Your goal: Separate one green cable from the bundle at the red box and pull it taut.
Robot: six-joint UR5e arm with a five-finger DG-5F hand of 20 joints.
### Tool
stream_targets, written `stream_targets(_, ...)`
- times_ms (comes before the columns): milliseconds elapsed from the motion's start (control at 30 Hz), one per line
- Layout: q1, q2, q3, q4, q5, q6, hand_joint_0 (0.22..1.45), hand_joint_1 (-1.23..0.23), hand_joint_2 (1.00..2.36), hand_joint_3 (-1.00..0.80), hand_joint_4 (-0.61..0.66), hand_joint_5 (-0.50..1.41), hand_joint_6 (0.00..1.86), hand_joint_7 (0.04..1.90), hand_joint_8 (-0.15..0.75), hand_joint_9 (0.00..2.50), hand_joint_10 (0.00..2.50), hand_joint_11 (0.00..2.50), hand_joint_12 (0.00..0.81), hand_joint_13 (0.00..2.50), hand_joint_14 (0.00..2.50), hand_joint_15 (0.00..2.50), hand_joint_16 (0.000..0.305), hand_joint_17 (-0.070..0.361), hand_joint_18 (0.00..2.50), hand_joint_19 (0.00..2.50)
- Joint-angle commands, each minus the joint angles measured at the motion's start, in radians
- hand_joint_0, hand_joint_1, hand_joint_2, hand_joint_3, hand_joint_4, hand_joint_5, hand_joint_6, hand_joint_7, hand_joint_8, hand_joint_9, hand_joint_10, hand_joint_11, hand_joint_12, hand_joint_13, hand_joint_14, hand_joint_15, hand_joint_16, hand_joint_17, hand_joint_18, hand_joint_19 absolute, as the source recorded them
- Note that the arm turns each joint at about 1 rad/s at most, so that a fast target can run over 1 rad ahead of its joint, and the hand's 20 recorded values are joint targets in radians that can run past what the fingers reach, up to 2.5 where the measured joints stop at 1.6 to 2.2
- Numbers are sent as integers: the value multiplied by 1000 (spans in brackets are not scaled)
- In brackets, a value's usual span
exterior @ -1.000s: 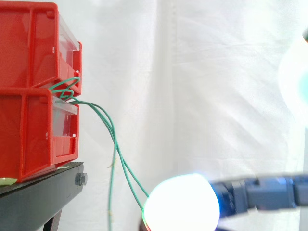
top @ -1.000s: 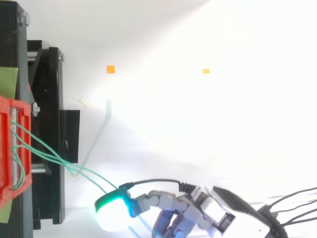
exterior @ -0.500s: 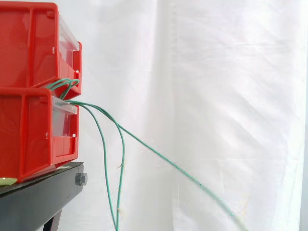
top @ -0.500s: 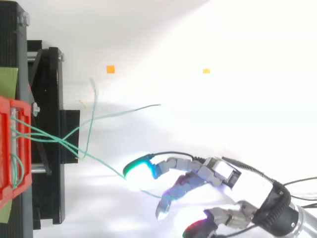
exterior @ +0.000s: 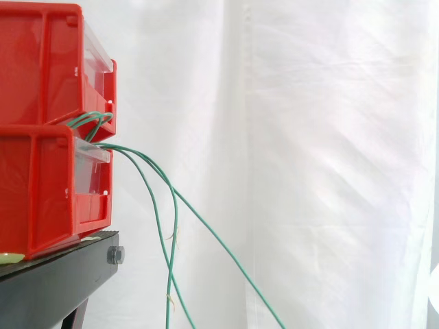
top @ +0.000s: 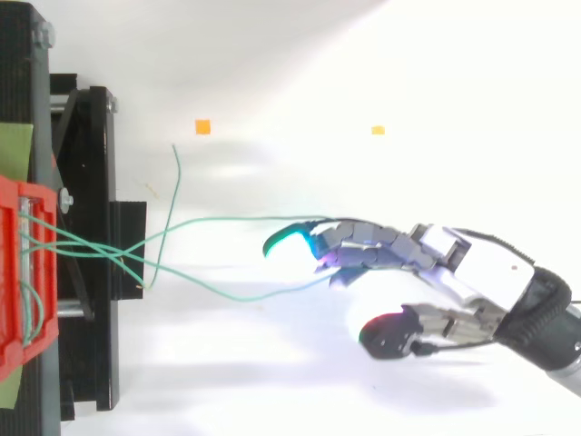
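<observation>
Bins, red and stacked, trail green cables toward the robot hand (grip: cannot tell).

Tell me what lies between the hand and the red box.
In the top view, green cables stretch from the red box over the black stand to the hand.

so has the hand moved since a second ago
Yes. In the top view the hand has moved right, away from the black stand, and up the frame, nearer the orange marker.
</observation>
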Motion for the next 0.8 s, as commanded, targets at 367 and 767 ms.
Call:
stream_targets(367, -106, 104, -65, -109, -125, -28, 387, -482, 1000, -500, 116, -259, 501, 617, 336, 445, 7, 240, 372, 282, 10, 304, 67, 151, 354, 627)
stream_targets(767, -184, 120, 107, 147, -323, -472, 389, -475, 1000, -500, 122, -258, 501, 616, 334, 497, 7, 279, 377, 323, 10, 323, 65, 147, 363, 633)
